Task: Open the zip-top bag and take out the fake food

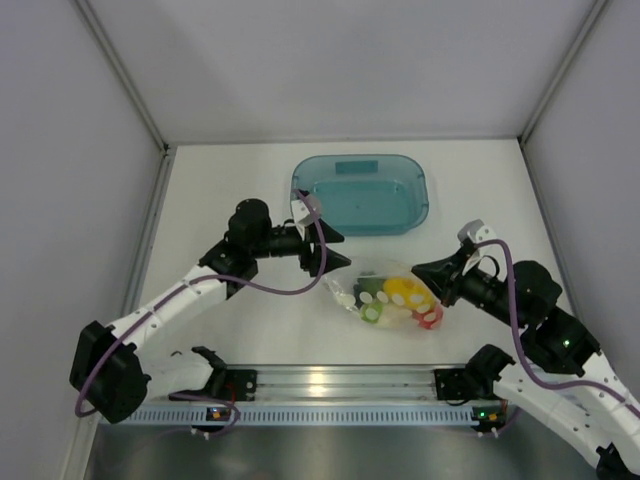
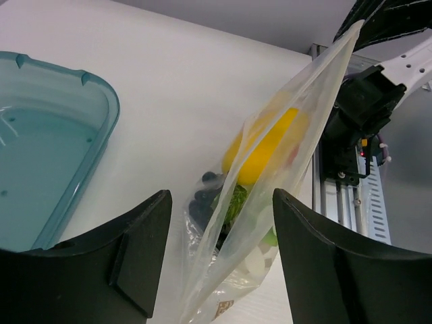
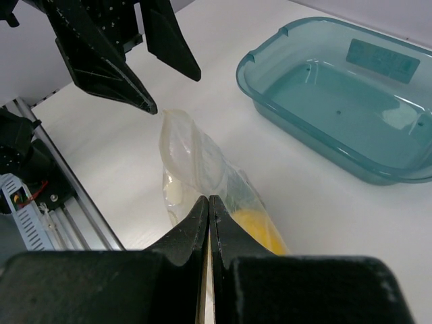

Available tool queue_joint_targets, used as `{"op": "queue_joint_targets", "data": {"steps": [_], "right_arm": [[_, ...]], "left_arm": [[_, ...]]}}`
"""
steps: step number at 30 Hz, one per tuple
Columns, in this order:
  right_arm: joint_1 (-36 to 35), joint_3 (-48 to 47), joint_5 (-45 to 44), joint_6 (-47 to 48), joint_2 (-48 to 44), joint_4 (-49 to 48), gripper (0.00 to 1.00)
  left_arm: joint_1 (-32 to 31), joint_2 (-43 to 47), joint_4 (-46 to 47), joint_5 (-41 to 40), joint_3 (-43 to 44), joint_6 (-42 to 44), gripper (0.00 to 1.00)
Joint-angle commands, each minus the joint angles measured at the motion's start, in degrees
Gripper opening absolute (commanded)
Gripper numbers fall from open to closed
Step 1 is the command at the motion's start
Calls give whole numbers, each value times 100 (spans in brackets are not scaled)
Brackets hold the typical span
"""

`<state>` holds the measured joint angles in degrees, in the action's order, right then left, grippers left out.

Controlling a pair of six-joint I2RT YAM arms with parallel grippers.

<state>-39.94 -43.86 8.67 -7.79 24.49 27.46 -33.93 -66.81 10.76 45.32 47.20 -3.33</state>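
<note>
Top view: holding left gripper (image 1: 325,255) spread just beside one end of the zip-top bag (image 1: 385,293). Pinching the opposite end with right gripper (image 1: 432,275), jaws pressed together. Lying beyond both tools, teal tray (image 1: 360,160).

Left wrist: standing open either side of the upright zip-top bag (image 2: 297,115). Showing fake food (image 2: 266,148) inside, just ahead. Sitting off to the left, teal tray (image 2: 67,169).

Right wrist: clamping the bag's edge (image 3: 189,155) in right gripper (image 3: 209,209), jaws shut tight. Hanging spread beyond the bag's far end, left gripper (image 3: 174,91). Lying ahead to the right, teal tray (image 3: 304,131).

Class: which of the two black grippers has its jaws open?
The left gripper: its jaws stand apart, while the right gripper pinches the clear crinkly plastic bag.
</note>
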Motion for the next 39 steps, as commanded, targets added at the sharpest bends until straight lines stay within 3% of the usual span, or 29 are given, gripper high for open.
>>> {"op": "queue_joint_targets", "data": {"steps": [1, 9, 12, 16, 17, 19, 20, 22, 26, 30, 32, 37, 39], "right_arm": [[66, -141, 65, -82, -6, -242, 0], [66, -185, 337, -47, -41, -303, 0], [66, -167, 425, -29, -41, -321, 0], [66, -185, 425, -29, -58, -373, 0], [66, -202, 443, -21, -24, -382, 0], [57, -220, 469, -12, -6, -391, 0], [66, -237, 452, 14, 12, -400, 0], [57, -229, 417, 50, 38, -443, 0], [66, -255, 13, -72, 248, -566, 0], [66, -457, -400, -336, 670, -584, 3], [66, -562, -550, -477, 916, -602, 8], [66, -738, -673, -723, 1285, -602, 10], [66, -800, -743, -829, 1382, -567, 19]], "left_arm": [[-218, -52, 215, -76, 246, 148, 67], [-579, -280, 207, -885, 360, 281, 67], [-579, -508, 207, -517, 439, 281, 65], [-588, -789, 215, 203, 474, 281, 53], [-588, -834, 207, 501, 492, 281, 49], [-588, -921, 216, 592, 518, 281, 32], [-588, -948, 216, 592, 544, 281, 16], [-588, -957, 216, 513, 571, 193, 0], [-588, -624, 163, -749, 493, -228, 0], [-588, -71, -424, -2716, 500, -844, 0], [-588, 53, -987, -2984, 571, -958, 0], [-588, 554, -2163, -3667, 703, -1213, 0], [-588, 694, -2507, -4073, 799, -1572, 0]]}}
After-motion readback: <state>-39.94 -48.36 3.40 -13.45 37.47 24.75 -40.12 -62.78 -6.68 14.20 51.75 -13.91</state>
